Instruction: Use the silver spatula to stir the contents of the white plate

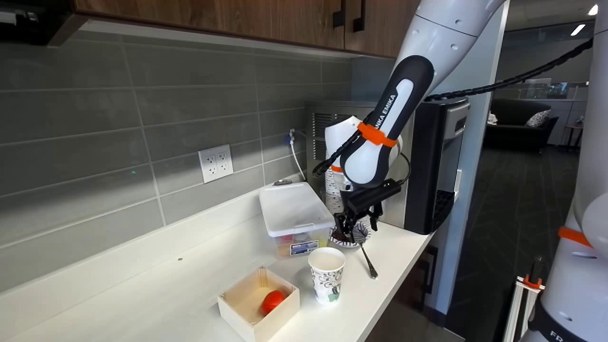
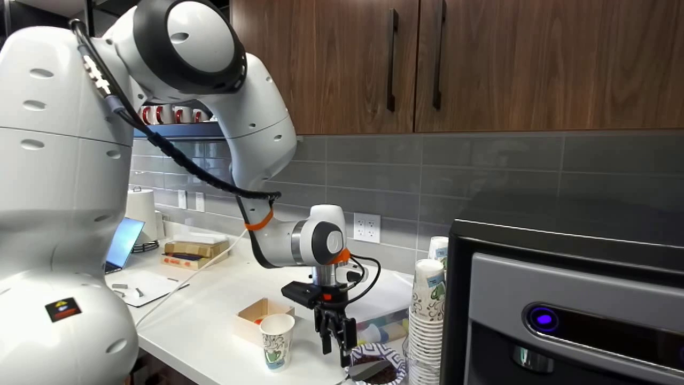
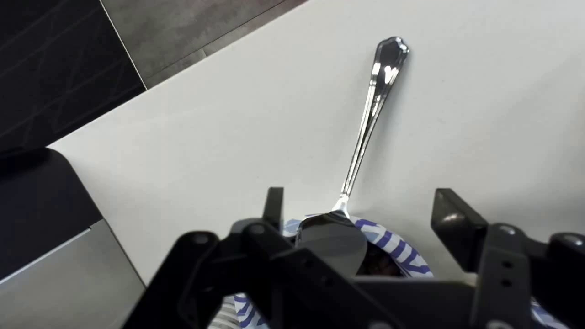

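In an exterior view, find the silver spatula (image 1: 366,257) reaching from the white plate (image 1: 345,244) out over the rim to the counter (image 1: 190,285), apparently resting there by its free end. In an exterior view, see the gripper (image 2: 335,356) pointing down by the plate's edge, parted and holding nothing; see, too, the broad blade (image 2: 371,369) lying over the plate, dipped in or just above, hard to tell which. In the wrist view, note the fingers (image 3: 274,205) spread wide, with the slim neck (image 3: 342,203) showing untouched in the gap and the dark contents (image 3: 380,262) peeping out beside the blade. From the polished look, expect light, stiff metal, safe to squeeze firmly but slick, and likely to twist about so narrow a shaft. Take hold of the handle (image 3: 369,123) well clear of the blade, square across the shaft, nearer the neck for control, farther out for reach and leverage. Close slowly and evenly, so as not to nudge the spatula round. Go easy on the rim: probably thin and light, apt to bend, skid or tip under a sideways push.
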Available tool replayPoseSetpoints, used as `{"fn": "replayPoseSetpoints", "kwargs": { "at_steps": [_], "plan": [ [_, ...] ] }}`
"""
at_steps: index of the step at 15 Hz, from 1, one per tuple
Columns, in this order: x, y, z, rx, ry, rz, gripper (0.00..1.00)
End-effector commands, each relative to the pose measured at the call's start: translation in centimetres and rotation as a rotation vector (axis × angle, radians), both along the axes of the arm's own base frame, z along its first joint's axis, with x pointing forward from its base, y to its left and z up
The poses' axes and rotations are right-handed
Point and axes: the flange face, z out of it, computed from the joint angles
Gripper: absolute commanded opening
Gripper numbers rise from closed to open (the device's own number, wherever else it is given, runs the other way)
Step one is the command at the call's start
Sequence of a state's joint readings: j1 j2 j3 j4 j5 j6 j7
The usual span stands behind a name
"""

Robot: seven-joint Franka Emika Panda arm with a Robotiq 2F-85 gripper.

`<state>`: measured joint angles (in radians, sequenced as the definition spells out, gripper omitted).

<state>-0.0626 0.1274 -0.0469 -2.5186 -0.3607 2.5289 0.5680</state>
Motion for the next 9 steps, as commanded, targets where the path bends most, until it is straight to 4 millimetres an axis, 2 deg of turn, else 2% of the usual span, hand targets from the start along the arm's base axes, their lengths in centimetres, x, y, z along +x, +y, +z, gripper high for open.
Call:
{"fn": "replayPoseSetpoints", "kwargs": {
  "at_steps": [1,9],
  "plan": [
    [1.0,0.0,-0.3,0.001,-0.011,-0.005,1.00],
    [1.4,-0.3,0.8,-0.007,-0.033,-0.016,1.00]
  ]
}}
